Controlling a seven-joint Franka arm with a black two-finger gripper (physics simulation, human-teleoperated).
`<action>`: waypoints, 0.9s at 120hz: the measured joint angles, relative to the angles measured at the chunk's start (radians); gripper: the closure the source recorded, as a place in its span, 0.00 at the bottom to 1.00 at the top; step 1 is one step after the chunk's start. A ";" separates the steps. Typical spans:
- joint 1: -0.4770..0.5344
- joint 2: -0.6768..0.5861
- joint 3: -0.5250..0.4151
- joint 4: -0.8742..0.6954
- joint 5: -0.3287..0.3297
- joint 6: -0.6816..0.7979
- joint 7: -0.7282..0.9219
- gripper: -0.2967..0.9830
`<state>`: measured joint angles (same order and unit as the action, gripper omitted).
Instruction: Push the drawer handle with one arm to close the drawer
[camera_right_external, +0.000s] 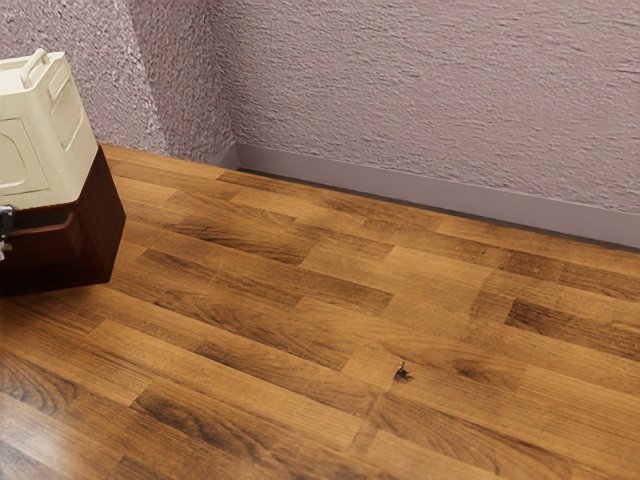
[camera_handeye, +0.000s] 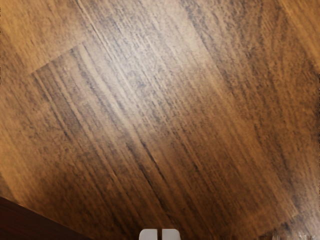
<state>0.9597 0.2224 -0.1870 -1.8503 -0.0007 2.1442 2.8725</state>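
Observation:
At the exterior view's left edge, part of my gripper (camera_right_external: 5, 222) shows, black and silvery, against or just in front of the drawer (camera_right_external: 45, 243). This reddish-brown drawer stands partly out of its dark wooden cabinet (camera_right_external: 103, 225), with a dark gap above its front. I cannot make out the handle, or whether my gripper touches it. Two pale fingertips of my gripper (camera_handeye: 159, 234) sit side by side in the wrist view, shut with only a thin slit between them. Near them is a dark brown wooden part (camera_handeye: 30, 222), probably of the cabinet or drawer.
A cream canister-like container (camera_right_external: 45, 130) with a top handle rests on the cabinet. The wood-plank surface (camera_right_external: 300, 330) spreads from the cabinet toward the exterior view's right, and a rough pinkish-grey wall (camera_right_external: 430, 90) rises behind it. A small dark mark (camera_right_external: 402, 372) shows on the planks.

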 joint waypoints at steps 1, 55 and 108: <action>0.000 0.001 0.000 0.002 0.000 0.001 0.000 0.85; -0.016 0.093 0.010 0.092 0.000 0.073 0.009 0.85; 0.026 -0.442 -0.033 -0.006 -0.015 -0.061 -0.046 0.81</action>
<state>0.9861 -0.2200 -0.2205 -1.8559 -0.0153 2.0831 2.8266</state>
